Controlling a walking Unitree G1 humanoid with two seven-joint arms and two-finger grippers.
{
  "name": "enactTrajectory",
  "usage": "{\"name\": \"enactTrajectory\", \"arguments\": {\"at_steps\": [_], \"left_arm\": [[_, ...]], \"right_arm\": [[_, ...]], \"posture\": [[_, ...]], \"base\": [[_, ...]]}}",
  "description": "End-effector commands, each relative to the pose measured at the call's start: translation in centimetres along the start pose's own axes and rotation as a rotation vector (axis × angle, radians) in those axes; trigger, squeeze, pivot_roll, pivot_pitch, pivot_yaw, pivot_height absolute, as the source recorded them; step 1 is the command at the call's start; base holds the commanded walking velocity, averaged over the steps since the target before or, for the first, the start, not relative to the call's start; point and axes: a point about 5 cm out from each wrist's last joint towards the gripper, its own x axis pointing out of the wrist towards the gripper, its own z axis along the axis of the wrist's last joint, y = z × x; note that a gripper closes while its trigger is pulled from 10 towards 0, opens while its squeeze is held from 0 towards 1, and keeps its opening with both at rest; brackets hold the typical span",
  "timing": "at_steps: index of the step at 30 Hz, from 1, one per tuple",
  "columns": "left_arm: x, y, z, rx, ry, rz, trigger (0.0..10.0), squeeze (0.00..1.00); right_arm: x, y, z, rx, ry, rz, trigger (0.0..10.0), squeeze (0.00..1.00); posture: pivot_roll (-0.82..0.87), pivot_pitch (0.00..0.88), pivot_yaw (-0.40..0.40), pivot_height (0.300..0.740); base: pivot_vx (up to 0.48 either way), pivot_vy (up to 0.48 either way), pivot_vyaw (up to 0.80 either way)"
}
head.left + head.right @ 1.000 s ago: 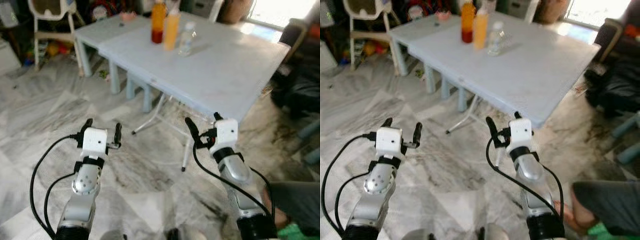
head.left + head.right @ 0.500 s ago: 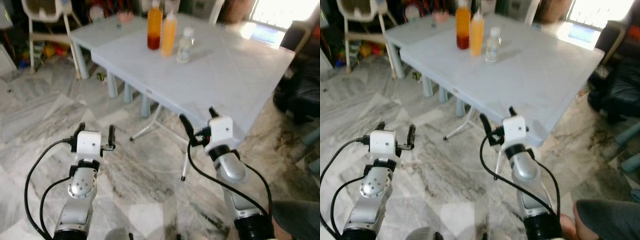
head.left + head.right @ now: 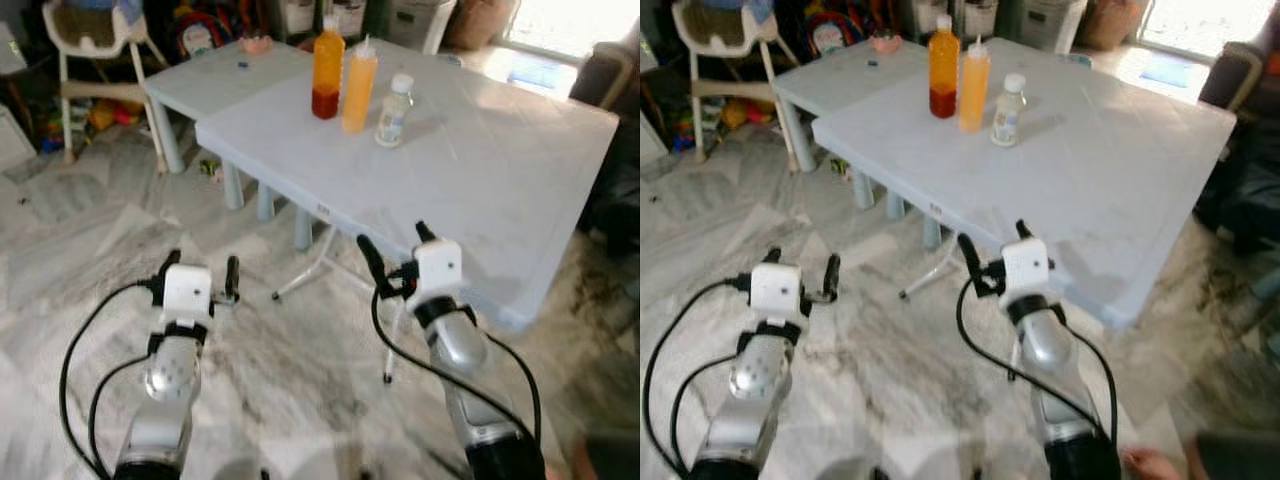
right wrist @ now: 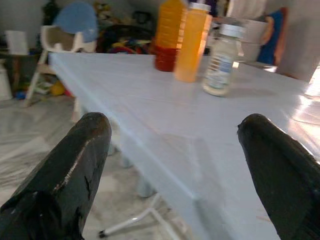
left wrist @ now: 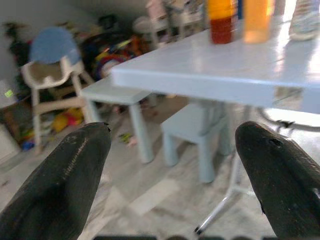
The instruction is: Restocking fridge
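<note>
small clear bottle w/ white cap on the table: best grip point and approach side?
Grip the small clear bottle on its labelled body, below the white cap, probably with the right gripper, which is open and nearer. It stands upright, so a level side pinch suits it. Come from the near table edge or the bottle's right: the slim orange bottle stands close on its left, the wider orange bottle beyond.

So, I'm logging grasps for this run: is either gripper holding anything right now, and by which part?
Nothing is held. The left gripper and right gripper are both open and empty, short of the three bottles on the table.
</note>
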Motion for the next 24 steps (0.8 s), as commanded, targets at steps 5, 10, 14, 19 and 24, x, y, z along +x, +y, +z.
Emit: {"name": "enactTrajectory", "arguments": {"at_steps": [5, 10, 14, 19, 24], "left_arm": [[0.2, 0.0, 0.2, 0.014, -0.010, -0.012, 10.0, 0.00], [0.8, 0.2, 0.8, 0.018, -0.035, -0.002, 10.0, 0.00], [0.9, 0.2, 0.8, 0.021, -0.040, -0.007, 10.0, 0.00], [0.9, -0.1, 0.8, 0.012, -0.041, -0.016, 10.0, 0.00], [1.0, -0.4, 0.9, 0.007, -0.042, -0.023, 10.0, 0.00]], "right_arm": [[0.5, -0.4, 0.6, -0.011, -0.020, -0.035, 10.0, 0.00], [1.5, -0.6, 1.0, -0.066, -0.037, -0.042, 10.0, 0.00], [1.7, -0.7, 1.1, -0.027, -0.040, -0.069, 10.0, 0.00], [1.6, -0.6, 1.3, -0.014, -0.065, -0.050, 10.0, 0.00], [1.5, -0.2, 1.7, 0.034, -0.091, 0.000, 10.0, 0.00]], "posture": [[0.03, 0.000, -0.020, 0.740], [0.03, 0.000, -0.021, 0.740], [0.03, 0.000, -0.020, 0.740], [0.03, 0.000, -0.018, 0.740], [0.02, 0.000, -0.015, 0.740]], "base": [[0.322, 0.355, 0.00], [0.324, 0.354, 0.00], [0.341, 0.336, 0.00], [0.362, 0.315, 0.00], [0.362, 0.316, 0.00]]}}
